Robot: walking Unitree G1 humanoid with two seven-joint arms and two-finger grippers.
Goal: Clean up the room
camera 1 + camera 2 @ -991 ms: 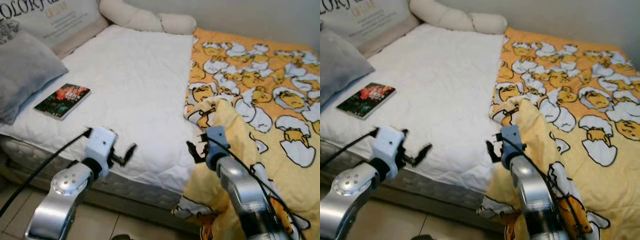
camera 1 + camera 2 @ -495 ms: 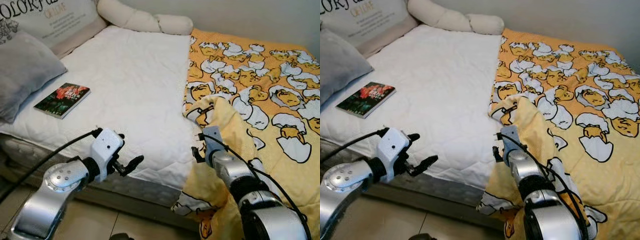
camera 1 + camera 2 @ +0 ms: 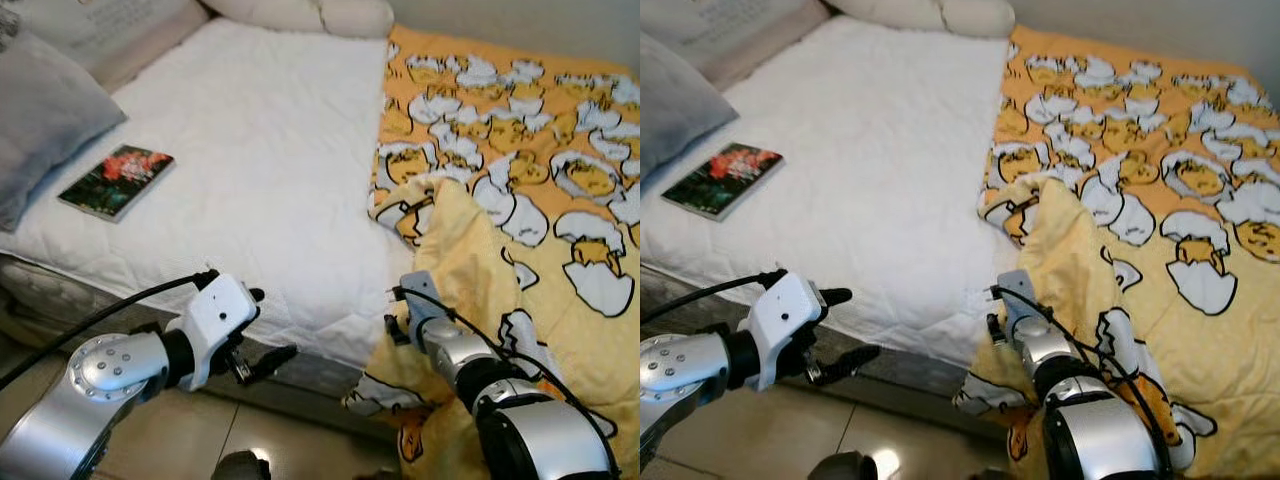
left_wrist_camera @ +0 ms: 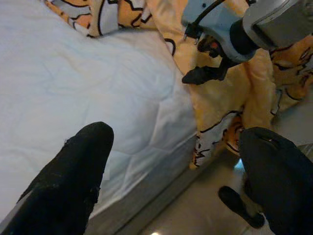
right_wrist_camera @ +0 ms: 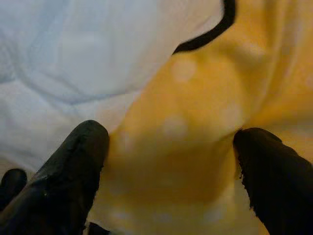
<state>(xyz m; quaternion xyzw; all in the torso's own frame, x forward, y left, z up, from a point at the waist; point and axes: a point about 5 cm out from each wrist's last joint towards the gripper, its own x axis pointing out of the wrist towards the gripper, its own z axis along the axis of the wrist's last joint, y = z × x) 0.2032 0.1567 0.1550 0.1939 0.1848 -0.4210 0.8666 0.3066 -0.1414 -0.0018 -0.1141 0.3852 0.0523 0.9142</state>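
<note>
Yellow blanket [image 5: 195, 147] fills the gap between my right gripper's [image 3: 397, 318] spread fingers, lower centre of frame at the white mattress [image 3: 250, 170] edge. Left gripper [image 3: 262, 350] open wide, lower left. Book [image 3: 115, 181] lies left on the mattress.

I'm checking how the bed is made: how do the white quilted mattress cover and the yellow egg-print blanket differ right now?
The white quilted mattress cover is plain and lies flat over the robot's left part of the bed; the yellow egg-print blanket is patterned and covers the right part. The cover ends at the mattress edge, while the blanket is folded back, rumpled, and hangs towards the floor. Both are on the bed.
</note>
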